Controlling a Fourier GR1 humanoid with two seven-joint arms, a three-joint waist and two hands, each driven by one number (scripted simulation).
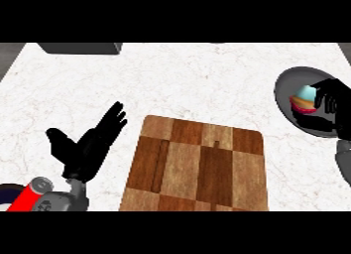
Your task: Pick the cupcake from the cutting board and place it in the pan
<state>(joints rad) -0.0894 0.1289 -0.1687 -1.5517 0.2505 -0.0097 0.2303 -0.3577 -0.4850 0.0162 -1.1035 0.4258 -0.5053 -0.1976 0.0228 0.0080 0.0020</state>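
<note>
right hand [341, 108] grips cupcake [305, 97] over the pan [290, 82].

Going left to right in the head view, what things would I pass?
left hand → cutting board → pan → cupcake → right hand, curled round the cupcake

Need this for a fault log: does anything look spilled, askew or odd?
A red can lies tipped over at the lower left. The cutting board lies flat, no spill shows, and the right robot hand holds the cupcake at the pan.

White marble counter [171, 74], dark box [80, 47] behind
</note>
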